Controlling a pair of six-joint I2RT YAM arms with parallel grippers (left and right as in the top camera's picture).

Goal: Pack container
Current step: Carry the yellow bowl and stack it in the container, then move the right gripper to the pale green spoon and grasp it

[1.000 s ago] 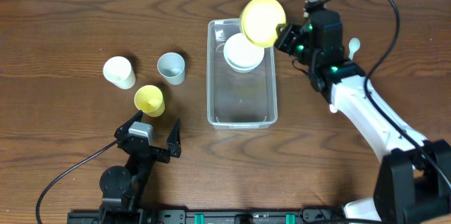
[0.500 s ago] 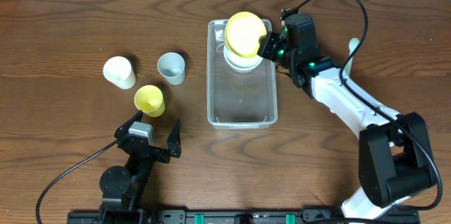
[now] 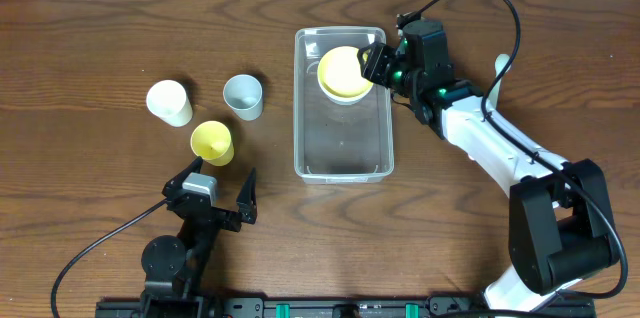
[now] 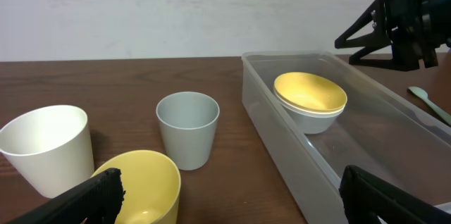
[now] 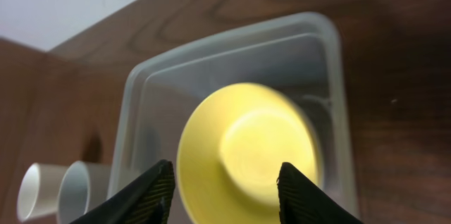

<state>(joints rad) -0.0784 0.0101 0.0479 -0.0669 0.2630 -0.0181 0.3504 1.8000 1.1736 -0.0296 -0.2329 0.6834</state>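
Worktop [image 3: 90,28], left to right: white cup [image 3: 169,102], yellow cup [image 3: 212,142] and grey cup [image 3: 243,96] stand upright, all outside the container; left gripper [image 3: 224,172] sits at the near edge just in front of the yellow cup, jaws spread, holding nothing.

The container [image 3: 342,143] lies at centre; its far end holds a yellow bowl [image 3: 341,70] nested in a white bowl [image 4: 315,121]; its near half is bare. Right gripper [image 3: 372,61] hovers at the far right rim just beside the yellow bowl, jaws apart and empty; a pale spoon [image 3: 501,62] lies further right.

Risks, as we judge them: the yellow bowl looks blurred in the right wrist view, so it may not be seated; on pulling away, an open finger could catch its rim or the container wall and tip the stack or drag the tub; the left gripper, reaching for a cup, could knock the yellow cup into the grey one; cups set loose in the near half may topple.
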